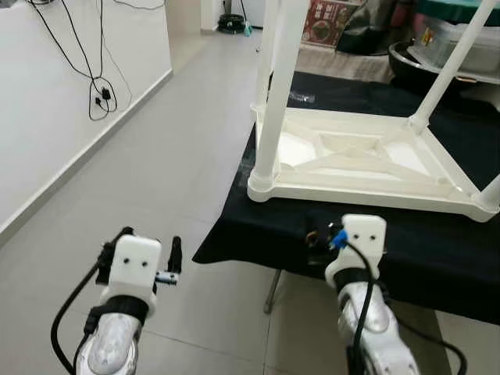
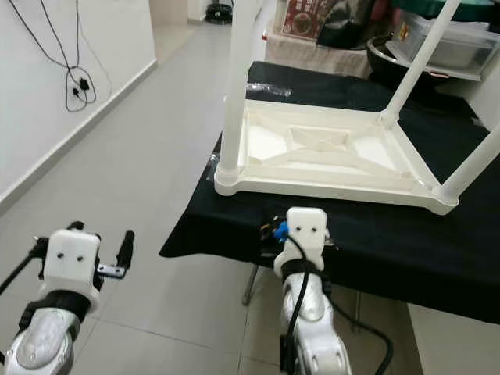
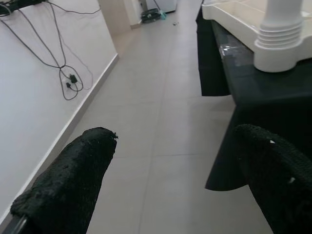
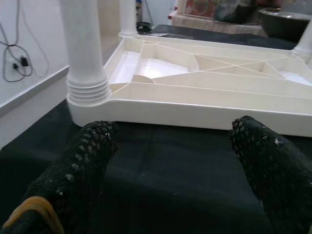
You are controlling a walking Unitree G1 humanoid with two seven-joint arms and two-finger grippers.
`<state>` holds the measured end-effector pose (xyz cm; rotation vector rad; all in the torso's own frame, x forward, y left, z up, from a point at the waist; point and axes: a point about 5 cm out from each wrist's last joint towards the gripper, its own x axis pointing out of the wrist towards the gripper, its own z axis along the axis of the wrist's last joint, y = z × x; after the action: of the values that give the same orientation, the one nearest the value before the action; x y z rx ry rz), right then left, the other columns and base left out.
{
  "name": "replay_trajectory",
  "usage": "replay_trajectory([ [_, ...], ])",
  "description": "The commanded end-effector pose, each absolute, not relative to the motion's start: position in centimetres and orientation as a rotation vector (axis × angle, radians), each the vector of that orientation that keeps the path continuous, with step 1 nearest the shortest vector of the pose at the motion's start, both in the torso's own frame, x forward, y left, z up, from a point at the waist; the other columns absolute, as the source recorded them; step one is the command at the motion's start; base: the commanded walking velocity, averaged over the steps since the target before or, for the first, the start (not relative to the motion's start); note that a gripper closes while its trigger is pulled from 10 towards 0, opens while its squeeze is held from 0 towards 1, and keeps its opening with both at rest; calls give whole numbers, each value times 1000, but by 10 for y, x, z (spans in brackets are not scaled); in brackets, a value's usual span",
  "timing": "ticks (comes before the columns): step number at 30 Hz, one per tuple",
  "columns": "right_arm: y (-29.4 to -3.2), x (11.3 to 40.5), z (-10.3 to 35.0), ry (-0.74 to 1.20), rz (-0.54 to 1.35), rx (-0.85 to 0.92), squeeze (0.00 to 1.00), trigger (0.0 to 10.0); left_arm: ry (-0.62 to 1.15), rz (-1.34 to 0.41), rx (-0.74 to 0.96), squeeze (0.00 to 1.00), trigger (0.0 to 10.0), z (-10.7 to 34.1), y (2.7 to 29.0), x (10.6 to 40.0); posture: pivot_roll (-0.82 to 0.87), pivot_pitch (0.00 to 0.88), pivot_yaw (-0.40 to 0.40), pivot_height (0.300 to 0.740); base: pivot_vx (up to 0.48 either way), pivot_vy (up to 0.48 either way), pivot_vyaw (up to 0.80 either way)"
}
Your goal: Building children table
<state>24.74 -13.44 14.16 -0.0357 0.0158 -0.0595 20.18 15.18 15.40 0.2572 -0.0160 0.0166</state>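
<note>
Upturned white table [image 1: 367, 160] on black cloth [image 1: 437, 242].
Right gripper [image 4: 170, 161], fingers apart, sits just before its near edge; left gripper [image 3: 175, 185], also spread, hangs over the floor [image 1: 156, 156].

Children table [image 1: 367, 160]: looking like smooth, cream-white moulded plastic, slightly glossy, with ribbed collars ringing the leg bases.
Surface [image 1: 437, 250]: wearing a matt black cloth, draping soft over the edge.
Floor [image 1: 180, 156]: showing pale grey tiles, smooth, shining faintly.
My right gripper [image 4: 170, 161]: its fingers [image 4: 80, 170] looking rough, pebbled, matt black.
My left gripper [image 3: 170, 175]: showing the same coarse black texture.
</note>
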Motion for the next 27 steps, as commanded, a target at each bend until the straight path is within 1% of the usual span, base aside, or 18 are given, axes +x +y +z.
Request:
replay_trajectory([
  [1,-135,247,137,39,-53,-37,0,10000,-7,-2,271,0,10000,150,148,202,117,63,-82,740,0,-424,0],
  [11,-131,248,135,51,-9,-31,0,10000,15,-20,282,0,10000,145,146,199,119,64,-86,740,0,-423,0],
  [22,-127,248,131,68,24,-33,0,10000,62,-101,253,0,10000,135,135,196,121,59,-89,740,0,0,0],
  [27,-127,248,131,65,26,-35,0,10000,62,-104,250,0,10000,134,134,196,117,60,-86,740,-300,0,0],
])
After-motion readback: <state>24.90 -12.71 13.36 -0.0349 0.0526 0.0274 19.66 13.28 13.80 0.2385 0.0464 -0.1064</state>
